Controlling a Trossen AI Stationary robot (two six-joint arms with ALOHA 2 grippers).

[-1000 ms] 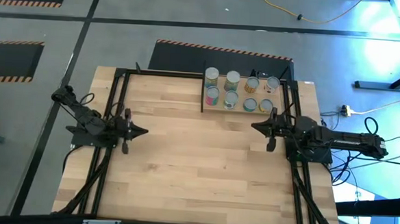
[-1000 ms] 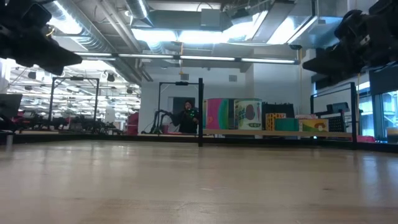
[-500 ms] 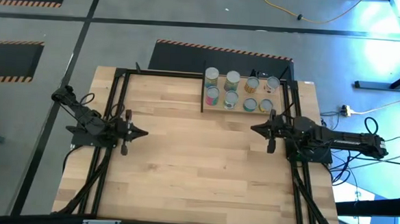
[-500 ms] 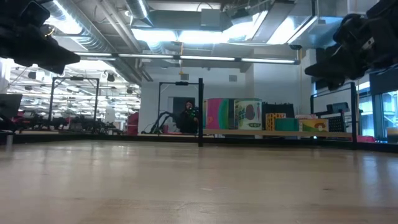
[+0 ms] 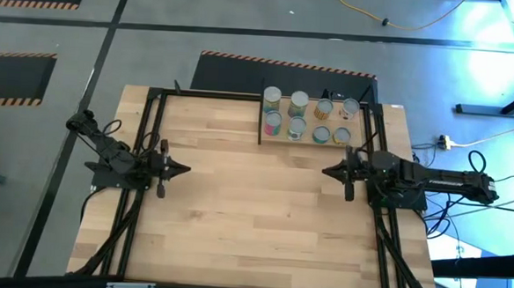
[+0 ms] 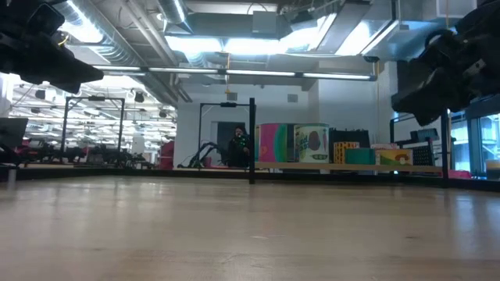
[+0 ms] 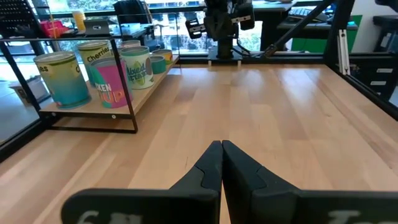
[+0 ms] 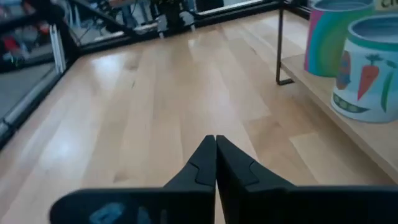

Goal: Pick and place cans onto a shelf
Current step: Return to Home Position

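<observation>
Several cans (image 5: 307, 116) with silver tops and coloured labels stand upright in two rows on the shelf (image 5: 279, 138), a light wood board on a thin black frame at the table's far right. The left wrist view shows the cans (image 7: 93, 78) on that shelf (image 7: 90, 111); the right wrist view shows a pink-and-green can (image 8: 329, 37) and a carrot-labelled can (image 8: 370, 68). My left gripper (image 5: 183, 168) is shut with nothing in it above the table's left side. My right gripper (image 5: 328, 171) is shut and holds nothing, just on the near side of the shelf.
Black frame rails (image 5: 147, 138) run along the table's left, right and far edges. Bare wooden tabletop (image 5: 253, 214) lies between the two arms and toward the near edge. In the low view a person (image 6: 238, 146) is in the room beyond the table.
My right gripper has tipped its fingers downward and drawn a little toward the table's near edge, away from the shelf, staying shut. The cans and my left gripper stand as before.
</observation>
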